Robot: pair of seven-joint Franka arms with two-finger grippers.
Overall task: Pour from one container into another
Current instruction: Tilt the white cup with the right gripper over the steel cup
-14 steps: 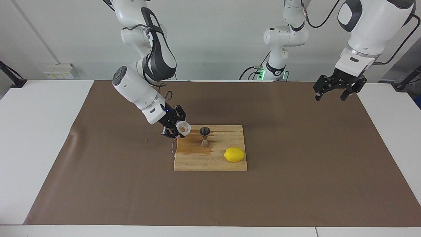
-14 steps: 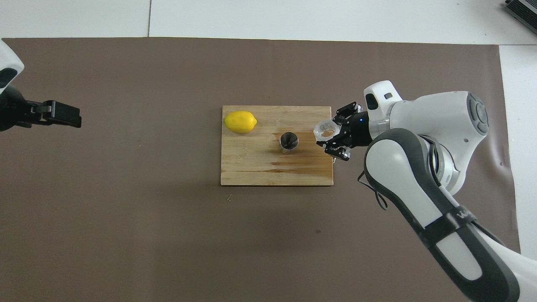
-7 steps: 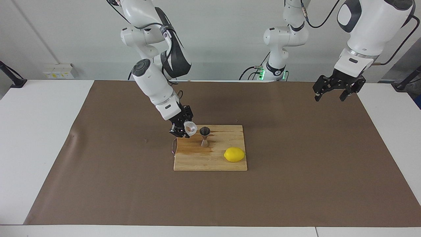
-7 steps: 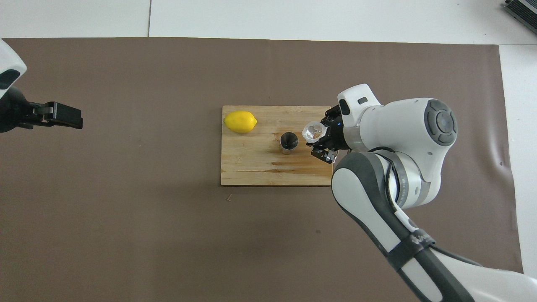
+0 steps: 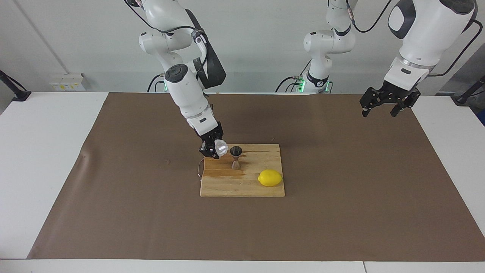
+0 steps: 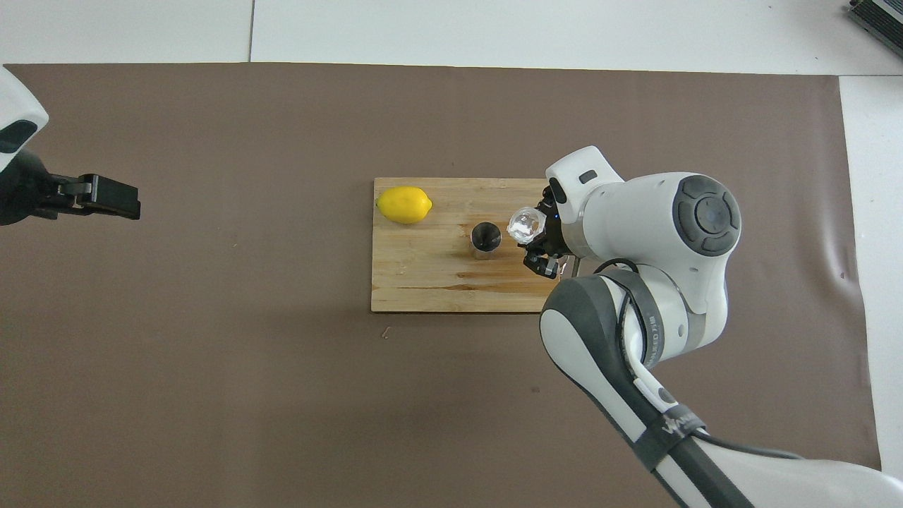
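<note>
Since the earlier frame, the right arm had moved only slightly, keeping the plastic cup [image 5: 221, 145] just beside the steel jigger [image 5: 236, 157] and tipping it further; the left arm had barely shifted.

Facing view: the right gripper [image 5: 211, 148] was clamped on the translucent whitish cup, which was held in the air, tilted with its mouth turned toward the jigger's upper cone and just short of its rim. Whether cup and jigger touched could not be told. The jigger stood upright on the wooden board, nearer to the robots than the lemon [image 5: 270, 178], which lay toward the left arm's end of the board. The left gripper [image 5: 385, 106] hung waiting over the brown mat [image 5: 341, 212] near the left arm's end of the worktop [image 5: 45, 159], its fingers spread wide and holding nothing.

Overhead view: the jigger [image 6: 485, 237] showed as a dark open mouth, its contents not discernible; the facing view gave only its hourglass profile. The cup [image 6: 525, 224] appeared as a crinkled clear shape beside that mouth, largely in front of the right gripper [image 6: 542, 243], whose wrist hid much of the fingers. No stream between the containers could be made out. Only the left gripper and part of its white wrist entered this view, well apart from the board [image 6: 423, 282] and the lemon [image 6: 403, 204].
</note>
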